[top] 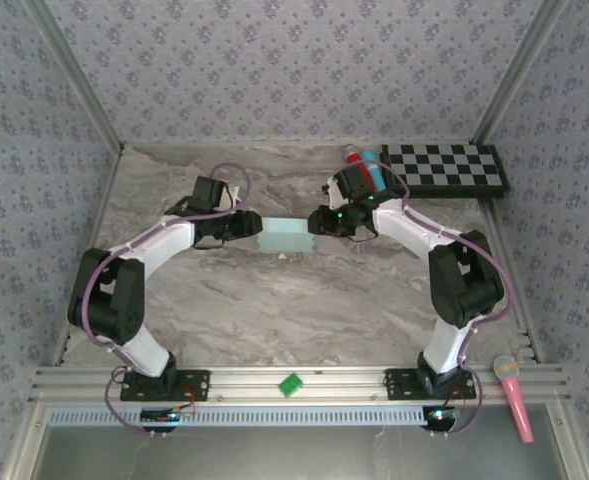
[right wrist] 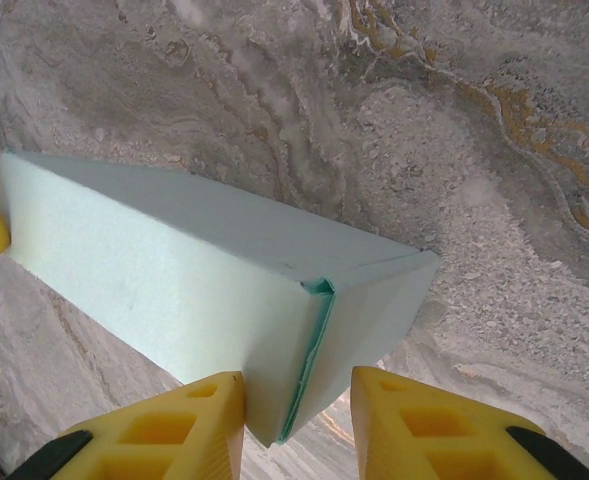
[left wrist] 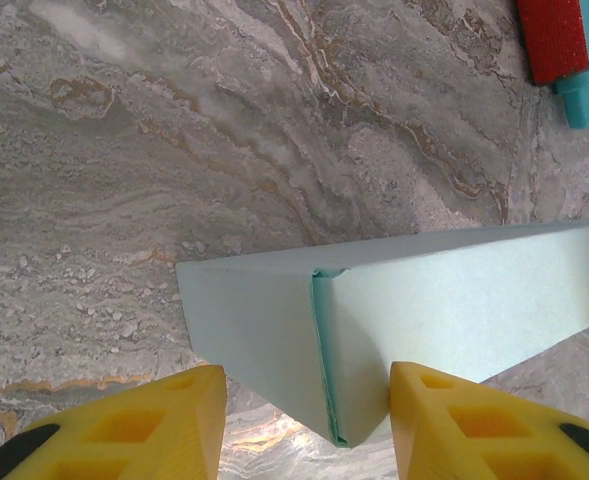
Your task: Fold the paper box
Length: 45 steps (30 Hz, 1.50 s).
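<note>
- The paper box (top: 284, 238) is already a closed rectangular shape. It sits mid-tabletop (top: 274, 320), spanning the gap between my two arms.
- My left fingers (left wrist: 134, 425) are about half open and straddle the box's left end. Only one pad looks to meet the card, so I don't take that as a hold.
- My right fingers (right wrist: 164, 430) are at a similar width and bracket the opposite end. One pad is against the long face and the other is by the end face, so I read it as gripped there.
- Each wrist view shows a darker aqua seam (left wrist: 322, 360) running down the corner where the end flap meets the side wall. It is not quite flush.
- I judge the step to be the last one, seating the end flaps, with the main folds done.
- The next move calls for a gentle, even squeeze across each seam while the other side steadies the box. The card is thin, so too much pressure would dent a wall or skew the shape.
</note>
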### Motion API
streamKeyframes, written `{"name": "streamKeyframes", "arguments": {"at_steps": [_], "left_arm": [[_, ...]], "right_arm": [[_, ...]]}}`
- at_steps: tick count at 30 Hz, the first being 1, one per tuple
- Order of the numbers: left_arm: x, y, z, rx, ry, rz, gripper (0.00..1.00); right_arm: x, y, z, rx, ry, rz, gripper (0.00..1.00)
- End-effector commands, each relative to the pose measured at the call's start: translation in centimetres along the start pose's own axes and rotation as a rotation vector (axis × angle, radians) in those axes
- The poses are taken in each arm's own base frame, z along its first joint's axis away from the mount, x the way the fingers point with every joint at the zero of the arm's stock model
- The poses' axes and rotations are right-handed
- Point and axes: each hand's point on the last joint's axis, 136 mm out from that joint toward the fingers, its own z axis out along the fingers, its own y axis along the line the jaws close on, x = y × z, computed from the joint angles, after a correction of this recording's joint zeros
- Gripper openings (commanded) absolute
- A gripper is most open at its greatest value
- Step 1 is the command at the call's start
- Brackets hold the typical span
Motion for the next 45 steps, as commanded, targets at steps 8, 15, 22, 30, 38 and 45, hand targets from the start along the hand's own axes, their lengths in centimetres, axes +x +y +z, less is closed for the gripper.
{"name": "streamKeyframes", "arguments": {"at_steps": [8, 15, 22, 30, 38, 45], "left_arm": [[3.8, 2.7, 0.3, -0.087, 0.104, -0.066, 0.46], [3.1, 2.2, 0.0, -0.078, 0.09, -0.055, 0.47], [-0.3, -0.5, -1.2, -0.027, 0.029, 0.002, 0.52], [-4.1, -2.6, -3.4, -0.03, -0.066, 0.108, 0.74], [-5.9, -4.4, -4.9, -0.161, -0.143, 0.454, 0.98], [-5.6, -6.5, -3.5, -0.128, -0.121, 0.817, 0.99]], "right_arm": [[4.3, -5.1, 2.2, 0.239, 0.163, 0.018, 0.34], [2.7, -4.3, 1.9, 0.242, 0.129, -0.018, 0.34], [0.2, -2.1, 0.2, 0.21, 0.076, -0.049, 0.34], [-2.5, 0.2, -2.7, 0.165, -0.038, -0.113, 0.47], [-2.2, -1.7, -5.8, 0.233, -0.154, -0.12, 0.54], [0.3, -5.6, -7.5, 0.284, -0.158, -0.067, 0.55]]}}
